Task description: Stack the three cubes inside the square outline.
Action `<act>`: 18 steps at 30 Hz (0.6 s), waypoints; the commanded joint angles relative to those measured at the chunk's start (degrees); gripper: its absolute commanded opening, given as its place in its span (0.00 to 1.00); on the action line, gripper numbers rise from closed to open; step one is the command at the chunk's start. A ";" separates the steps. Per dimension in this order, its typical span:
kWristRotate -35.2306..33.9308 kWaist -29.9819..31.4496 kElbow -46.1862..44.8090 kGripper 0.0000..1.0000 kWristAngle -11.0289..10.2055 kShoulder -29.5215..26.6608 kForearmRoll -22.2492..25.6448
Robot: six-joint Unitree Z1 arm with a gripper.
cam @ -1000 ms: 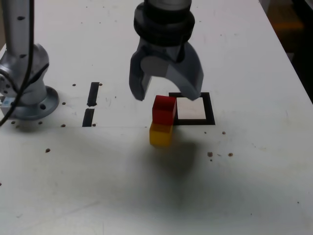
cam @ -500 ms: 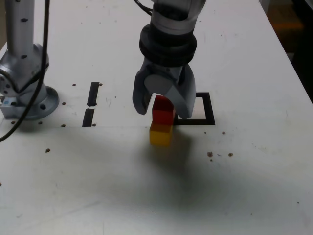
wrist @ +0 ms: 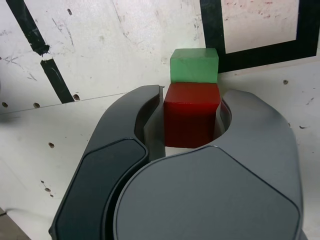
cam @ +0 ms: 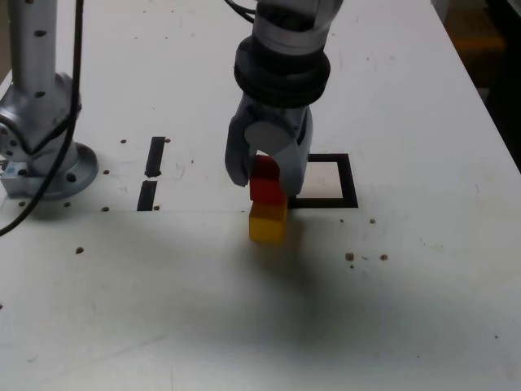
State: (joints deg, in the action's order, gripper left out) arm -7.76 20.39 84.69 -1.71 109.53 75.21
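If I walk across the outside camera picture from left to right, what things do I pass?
Arm base → two short black strips → gripper shut on the red cube, with the yellow cube below → square outline.

The single grey arm reaches down over the white table from the top of the exterior view, wrist near vertical. Its gripper (cam: pixel 262 181) points downward with both jaws drawn in and pressed against opposite sides of the red cube (wrist: pixel 192 114), clamping it between them.
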 commanded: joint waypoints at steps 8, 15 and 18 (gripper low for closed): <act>-1.11 -0.09 1.48 0.15 -2.17 -1.25 2.43; -1.91 0.82 6.80 0.14 -4.50 -2.72 4.15; -1.91 1.69 9.29 0.14 -4.58 -2.29 1.92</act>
State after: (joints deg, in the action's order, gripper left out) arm -9.66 21.91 93.56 -6.19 106.96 77.60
